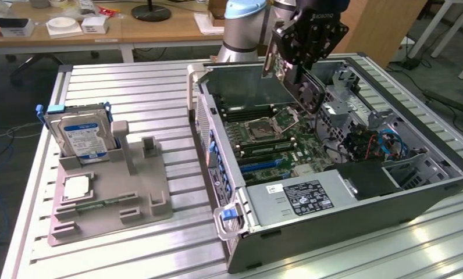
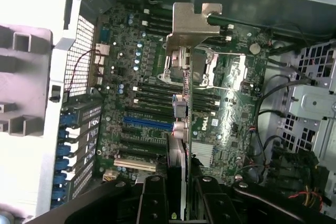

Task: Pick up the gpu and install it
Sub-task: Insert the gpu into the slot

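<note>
In the exterior view, holds the gpu [image 1: 313, 93] upright in the gripper [image 1: 296, 68] above the motherboard [image 1: 274, 136] in the open case [image 1: 356, 215]. In the wrist view, grips the gpu's top edge between closed fingers [image 2: 152, 200]; risks jamming the silver bracket [image 2: 191, 22] or missing the blue slot [image 2: 147, 124] if lowered askew.

Robotics lab, PC-assembly bench. Evidence: slotted aluminium-profile worktable [image 1: 123, 81]; open grey tower computer case [image 1: 356, 226] lying on side, right; grey moulded parts fixture [image 1: 115, 192], left; pale-blue-jointed robot arm [image 1: 243, 26], far, black gripper [image 1: 298, 72] clamped on slim dark gpu [image 1: 313, 93]; cluttered wooden desks [image 1: 138, 32], far.
</note>
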